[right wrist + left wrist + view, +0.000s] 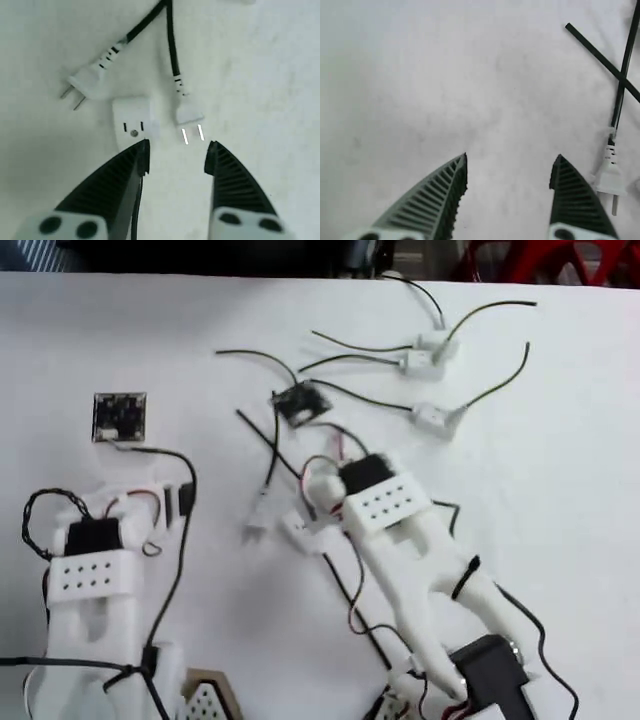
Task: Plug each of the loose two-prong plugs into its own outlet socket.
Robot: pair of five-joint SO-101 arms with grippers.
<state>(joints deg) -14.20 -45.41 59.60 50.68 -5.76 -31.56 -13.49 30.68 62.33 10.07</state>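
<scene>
Right tool (177, 145) open wide just short of a loose plug (189, 115) on the table (260, 75) beside the outlet socket (131, 122); plug probably light, hard, slick, so pinch its plastic body, not prongs; left tool (511, 157) wide, empty.

I see a plain white tabletop (570, 500). One plug (86, 81) is white with grey prongs, and another plug (188, 114) is white with bright prongs. Their cords (171, 50) are black, banded white near each plug. The outlet socket (131, 122) is white with dark slots. My right pincer (177, 150) and left pincer (510, 165) have black ribbed fingers (120, 180) on white bases.
</scene>
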